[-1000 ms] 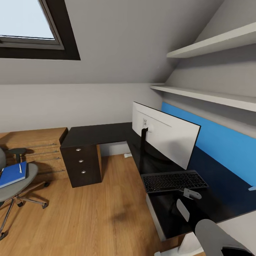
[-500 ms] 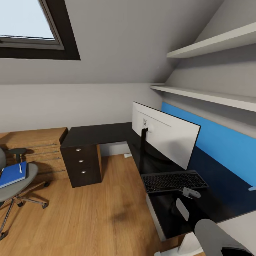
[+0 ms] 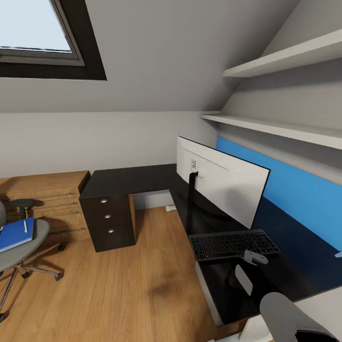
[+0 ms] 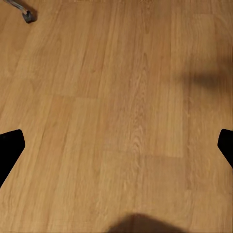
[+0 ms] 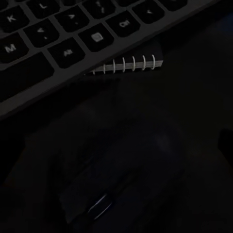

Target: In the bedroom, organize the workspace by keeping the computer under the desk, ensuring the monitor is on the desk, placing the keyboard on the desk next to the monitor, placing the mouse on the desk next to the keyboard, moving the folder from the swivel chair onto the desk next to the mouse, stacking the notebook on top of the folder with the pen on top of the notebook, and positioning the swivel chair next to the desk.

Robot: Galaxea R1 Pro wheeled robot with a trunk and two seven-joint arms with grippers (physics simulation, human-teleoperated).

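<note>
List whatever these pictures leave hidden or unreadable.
- Swivel chair: head view, cut off by the left edge.
- Notebook: head view, not discernible on the folder, too small.
- Mouse: right wrist view, a dim shape in darkness beside the keyboard.
- Right pincer's opening: unreadable in that darkness.

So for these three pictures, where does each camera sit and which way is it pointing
Head view: from the robot's head, down over the desk, monitor and keyboard; right arm shows.
Left wrist view: at the left pincer, facing the wood floor.
Right wrist view: over the mouse beside the keyboard.
Head and right wrist views share the keyboard.
</note>
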